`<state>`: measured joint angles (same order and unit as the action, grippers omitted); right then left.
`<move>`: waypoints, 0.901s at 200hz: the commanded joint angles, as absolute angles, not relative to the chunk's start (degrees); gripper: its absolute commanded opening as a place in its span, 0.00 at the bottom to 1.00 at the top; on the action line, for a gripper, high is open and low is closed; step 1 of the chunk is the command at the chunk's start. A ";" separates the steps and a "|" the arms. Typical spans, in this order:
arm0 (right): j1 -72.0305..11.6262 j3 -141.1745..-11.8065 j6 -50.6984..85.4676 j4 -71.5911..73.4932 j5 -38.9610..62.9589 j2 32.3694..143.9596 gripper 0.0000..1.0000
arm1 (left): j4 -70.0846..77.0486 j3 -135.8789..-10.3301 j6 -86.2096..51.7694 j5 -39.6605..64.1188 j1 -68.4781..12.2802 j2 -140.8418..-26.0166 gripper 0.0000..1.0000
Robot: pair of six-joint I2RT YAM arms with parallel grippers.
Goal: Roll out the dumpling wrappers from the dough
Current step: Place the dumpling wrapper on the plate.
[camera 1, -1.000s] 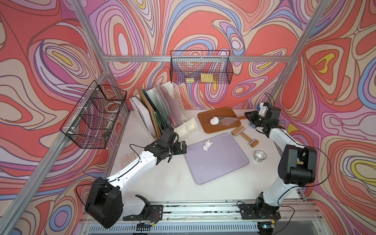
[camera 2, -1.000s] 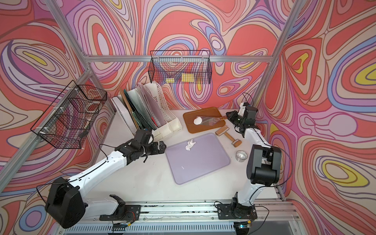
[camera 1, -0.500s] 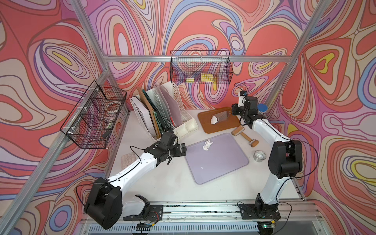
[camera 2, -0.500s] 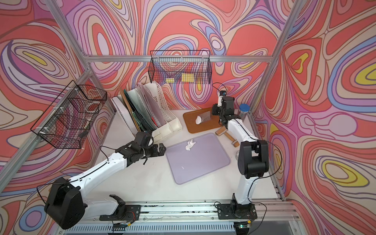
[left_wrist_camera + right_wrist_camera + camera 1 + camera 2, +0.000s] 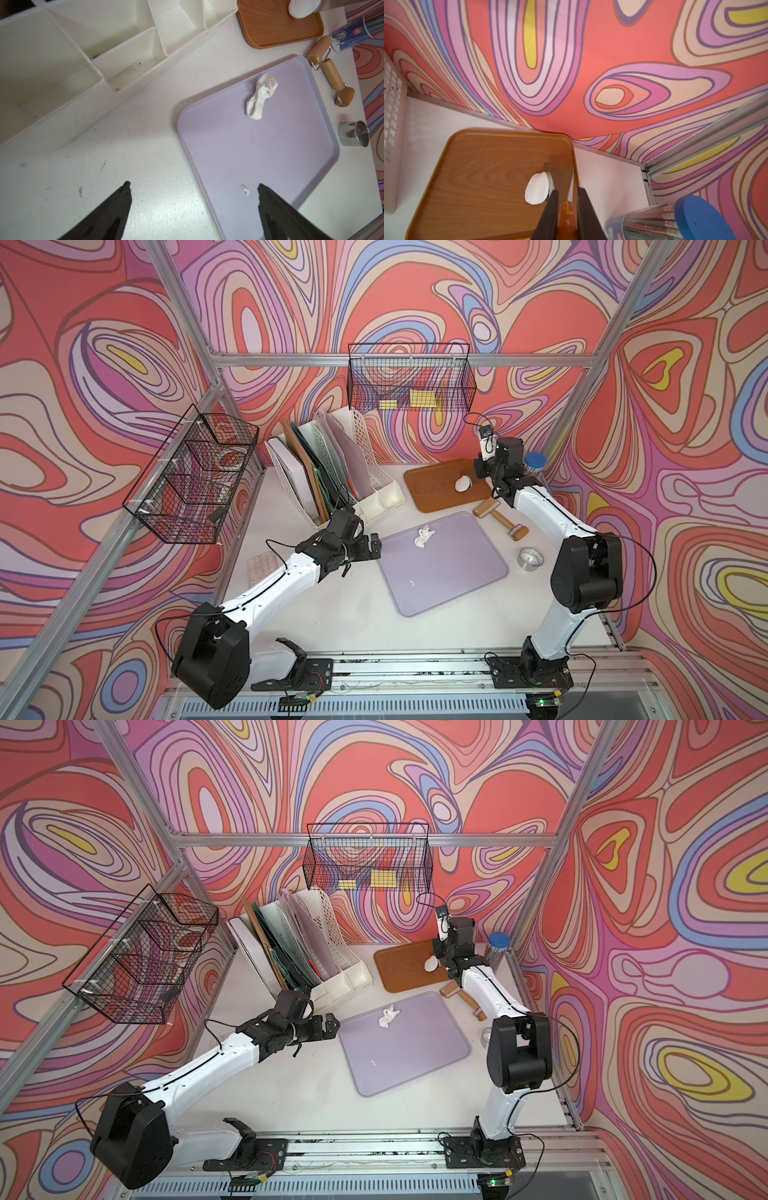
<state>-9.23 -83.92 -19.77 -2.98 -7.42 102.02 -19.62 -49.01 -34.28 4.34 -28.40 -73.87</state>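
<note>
The wrapper was up over the tray, clinging to the scraper blade, whose orange handle the right fingers clamped. That arm reached farther back. The left fingers gaped empty, well apart, over the mat edge. The tube label was too blurred to read.

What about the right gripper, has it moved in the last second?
Yes. The right gripper came in from beyond the wooden tray's right edge to above its right end.
</note>
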 commanded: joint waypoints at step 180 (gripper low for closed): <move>-7.31 -70.14 7.59 -7.76 -15.27 71.85 0.00 | -15.56 -40.73 -34.40 -2.37 -28.16 -64.96 1.00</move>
<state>-11.90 -76.09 -9.04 -2.92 -16.91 80.75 -17.58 -43.79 -34.35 1.43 -28.40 -68.64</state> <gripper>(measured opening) 0.175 0.997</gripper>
